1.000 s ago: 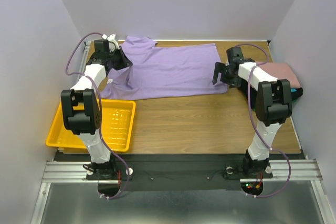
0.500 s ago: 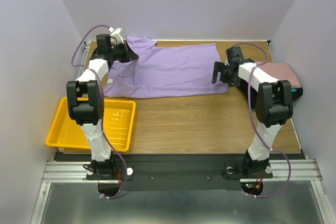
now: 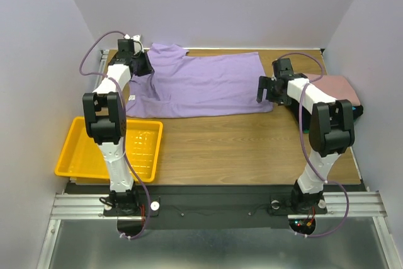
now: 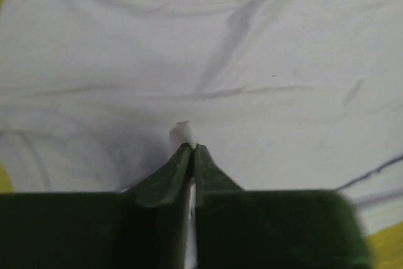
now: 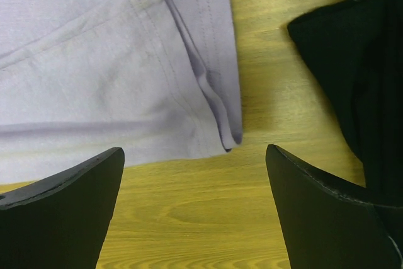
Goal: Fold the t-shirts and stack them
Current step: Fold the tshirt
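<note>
The lavender t-shirt (image 3: 201,86) lies spread across the far half of the table, its collar end at the left. My left gripper (image 3: 143,66) is raised above that left end. In the left wrist view its jaws (image 4: 192,146) are pressed together with a small pinch of the pale cloth (image 4: 252,61) at their tips. My right gripper (image 3: 263,89) hovers open over the shirt's near right hem corner (image 5: 214,105), with bare wood between the fingers (image 5: 194,155). A folded dusty-pink shirt (image 3: 340,86) lies on top of a black one (image 5: 352,61) at the right edge.
A yellow plastic tray (image 3: 82,155) sits at the near left, beside the left arm. A sliver of teal cloth (image 3: 359,111) shows under the pink shirt. Bare wooden table (image 3: 252,149) fills the near middle. Purple walls close in the left, back and right.
The left gripper swung towards the back left corner, drawing the shirt's left end with it, and that end now lies flatter. The right arm has barely moved.
</note>
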You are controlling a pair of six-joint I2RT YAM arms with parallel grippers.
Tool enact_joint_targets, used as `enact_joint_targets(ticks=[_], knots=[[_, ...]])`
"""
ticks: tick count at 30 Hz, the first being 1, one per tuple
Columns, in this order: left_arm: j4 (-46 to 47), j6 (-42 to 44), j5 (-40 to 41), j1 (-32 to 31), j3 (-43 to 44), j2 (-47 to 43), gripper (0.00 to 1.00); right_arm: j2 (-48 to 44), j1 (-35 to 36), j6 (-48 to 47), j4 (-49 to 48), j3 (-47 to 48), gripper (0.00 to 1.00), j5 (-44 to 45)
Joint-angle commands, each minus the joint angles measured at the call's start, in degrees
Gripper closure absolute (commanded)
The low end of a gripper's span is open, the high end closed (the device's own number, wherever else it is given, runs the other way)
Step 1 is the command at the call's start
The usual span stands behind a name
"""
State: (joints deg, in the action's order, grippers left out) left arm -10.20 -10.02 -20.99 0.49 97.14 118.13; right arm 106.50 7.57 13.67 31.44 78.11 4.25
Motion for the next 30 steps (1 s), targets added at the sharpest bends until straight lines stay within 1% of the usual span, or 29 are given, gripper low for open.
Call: enact_joint_targets(ticks=[1, 2, 3, 5, 9, 10, 13, 17, 20, 25, 28, 29, 30], knots=[[-9.7, -0.3, 11.5, 0.3, 2.7, -1.3, 0.61, -2.5, 0.2, -0.8, -1.6, 0.0, 0.0, 2.3], [-10.7, -0.8, 14.5, 0.3, 3.8, -0.6, 0.12, -2.4, 0.2, -0.8, -1.7, 0.1, 0.0, 2.0], [-12.1, -1.8, 16.6, 0.3, 4.9, -0.2, 0.01, -2.3, 0.2, -0.8, -1.7, 0.3, 0.0, 1.7], [-15.6, -2.9, 18.7, 0.3, 7.2, 0.6, 0.01, -2.3, 0.2, -0.8, -1.7, 0.6, 0.0, 1.5], [-16.6, -4.3, 20.0, -0.3, 11.8, -0.3, 0.01, -2.4, 0.2, -0.8, -1.7, 0.5, 0.0, 0.9], [-16.9, -4.0, 20.0, -2.9, 12.6, -0.6, 0.01, -2.4, 0.2, -0.8, -1.7, 0.4, 0.0, 0.8], [-17.8, -3.0, 22.7, -5.6, 15.7, -0.9, 0.01, -2.7, 0.2, -0.7, -1.7, -0.4, 0.0, 0.8], [-22.6, -2.6, 21.3, -9.3, 21.1, 3.3, 0.01, -3.4, 0.2, -0.5, -1.7, -1.1, 0.0, 1.6], [-25.1, -2.5, 21.6, -11.1, 21.5, 5.6, 0.01, -3.8, 0.2, -0.2, -1.7, -1.6, 0.0, 2.3], [-27.3, -3.0, 21.3, -12.4, 19.7, 8.1, 0.02, -4.1, 0.2, 0.3, -1.7, -2.1, 0.0, 3.0], [-27.4, -4.8, 22.0, -12.5, 17.7, 9.2, 0.04, -4.1, 0.2, 0.5, -1.6, -2.3, 0.0, 3.0], [-27.5, -6.3, 22.5, -12.5, 17.3, 9.6, 0.11, -4.0, 0.2, 0.6, -1.7, -2.3, 0.0, 3.0], [-27.6, -6.6, 22.3, -12.6, 16.8, 10.3, 0.15, -4.0, 0.2, 0.7, -1.7, -2.6, 0.0, 2.9]])
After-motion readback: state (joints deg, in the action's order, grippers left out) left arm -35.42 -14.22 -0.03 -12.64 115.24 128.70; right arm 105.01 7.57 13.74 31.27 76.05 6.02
